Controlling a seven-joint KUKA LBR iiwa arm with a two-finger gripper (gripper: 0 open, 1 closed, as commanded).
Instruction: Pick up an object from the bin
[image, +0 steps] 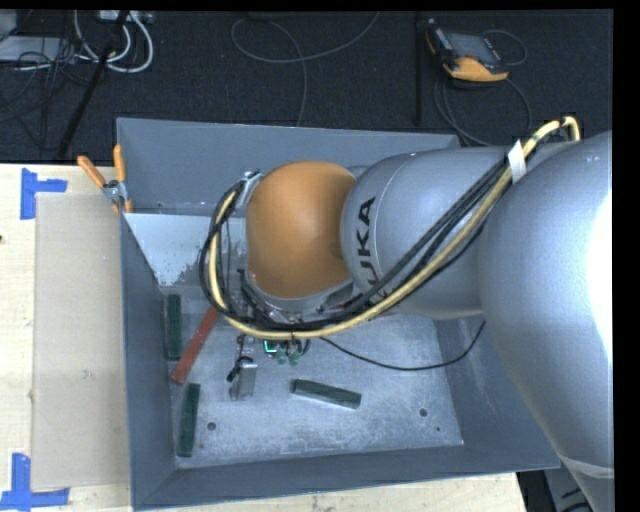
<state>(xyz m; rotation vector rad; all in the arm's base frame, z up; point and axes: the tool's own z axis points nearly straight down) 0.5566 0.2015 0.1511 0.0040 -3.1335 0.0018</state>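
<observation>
Deep in the grey metal bin, the gripper, its state impossible to tell, hangs between a reddish-brown stick and a dark-green flat bar on the floor, the latter apparently light, stiff and thin, best pinched across its narrow width at mid-length.

The bin is looked down on from above and a little to one side, from quite near. Its left, far and near edges are taken in. The right edge is covered by the arm.
</observation>
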